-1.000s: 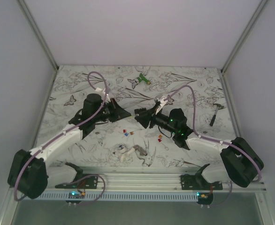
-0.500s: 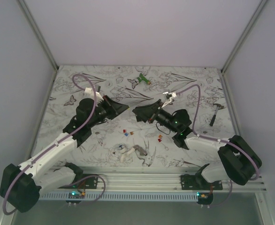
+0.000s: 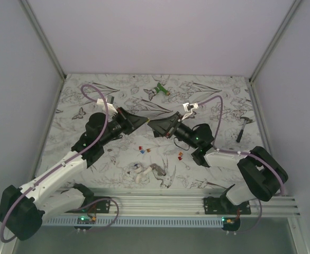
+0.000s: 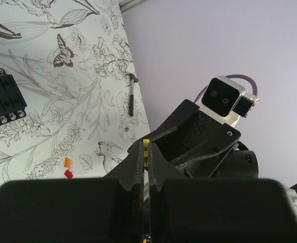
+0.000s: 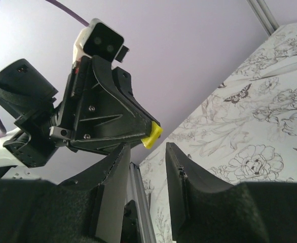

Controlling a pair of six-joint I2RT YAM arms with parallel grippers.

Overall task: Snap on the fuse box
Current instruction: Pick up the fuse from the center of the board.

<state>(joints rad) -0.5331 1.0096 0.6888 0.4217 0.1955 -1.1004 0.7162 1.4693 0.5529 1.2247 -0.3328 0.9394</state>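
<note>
Change: left gripper (image 4: 146, 152) and right gripper (image 5: 148, 151) have been drawing together in the top view. The left arm's shoulder has been swinging down toward 7 o'clock, and the tips are now nearly meeting just above the middle of the table (image 3: 224, 90).
Left jaws: pinching tight on a yellow fuse (image 5: 152, 136), its end sticking out past the fingertips.
Right jaws: standing partly apart and holding nothing. The gap is lining up just beside the yellow fuse, not yet around it.
Location: fuse box (image 4: 4, 98) is lying flat on the table, slotted face up, at the 9 o'clock edge of the left wrist view. It is sitting off to the side of both grippers. In the top view it is not showing clearly among the black fingers.
Step, judged: the arms are probably handing over or re-gripping the yellow fuse in the air before it goes to the fuse box.
Handling, judged: the fuse box is looking like stiff moulded plastic. It is probably light and likely to be sliding on the printed cloth under any sideways push.
Hold, judged: opposite side walls, leaving the slotted face free, with the pressing going straight down.
Surroundings: hammer (image 4: 132, 93) is lying at 3 o'clock of the table, green object (image 3: 158, 90) at 12 o'clock, and loose fuses (image 3: 143, 150) and clump (image 3: 144, 172) toward 6 o'clock.
</note>
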